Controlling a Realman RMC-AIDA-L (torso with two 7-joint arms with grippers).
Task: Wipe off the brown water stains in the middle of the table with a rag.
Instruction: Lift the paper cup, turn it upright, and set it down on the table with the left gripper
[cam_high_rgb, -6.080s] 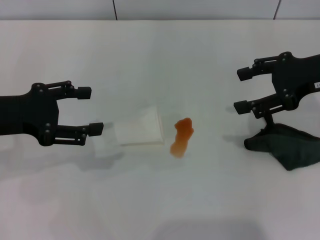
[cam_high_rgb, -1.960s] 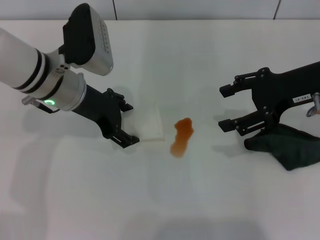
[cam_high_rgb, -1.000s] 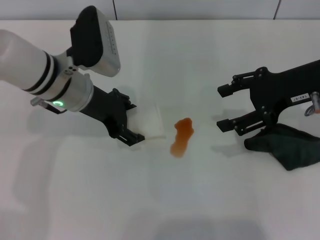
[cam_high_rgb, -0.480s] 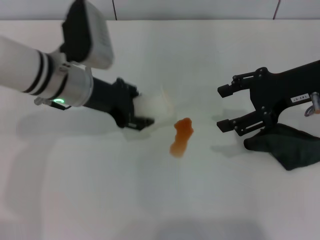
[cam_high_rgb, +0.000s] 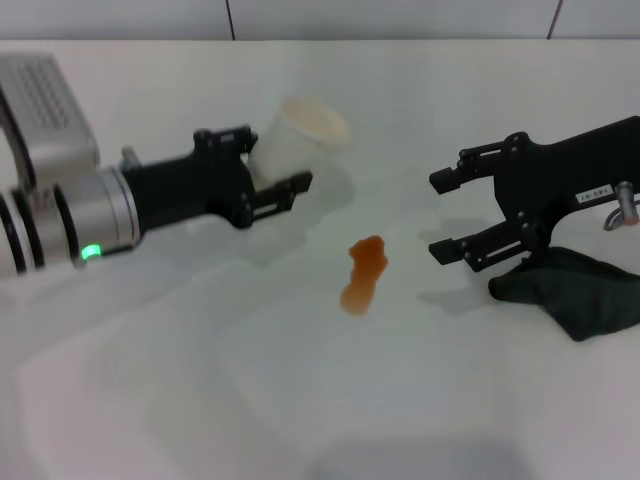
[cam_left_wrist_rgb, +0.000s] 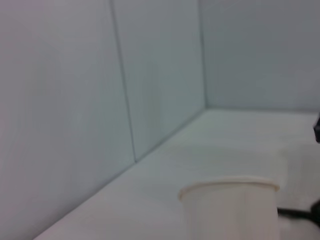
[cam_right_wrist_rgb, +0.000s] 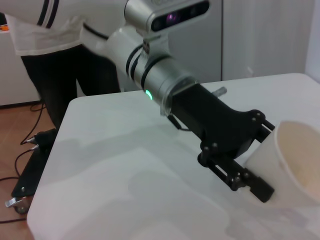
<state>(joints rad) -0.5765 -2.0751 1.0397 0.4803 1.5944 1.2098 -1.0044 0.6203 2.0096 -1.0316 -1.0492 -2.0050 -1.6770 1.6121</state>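
The left gripper (cam_high_rgb: 270, 178) is clamped on a white paper cup (cam_high_rgb: 296, 140), lifted and tipped, up and away from the spill. The right gripper (cam_high_rgb: 462, 215) hovers with fingers apart, the rag (cam_high_rgb: 570, 291) lying just behind and below it. To do this well I'd say set the cup upright well clear, so the rag has room to sweep. On the table (cam_high_rgb: 320, 400): two grippers, one dark rag, one cup, one orange-brown water stain (cam_high_rgb: 363, 273) between the grippers
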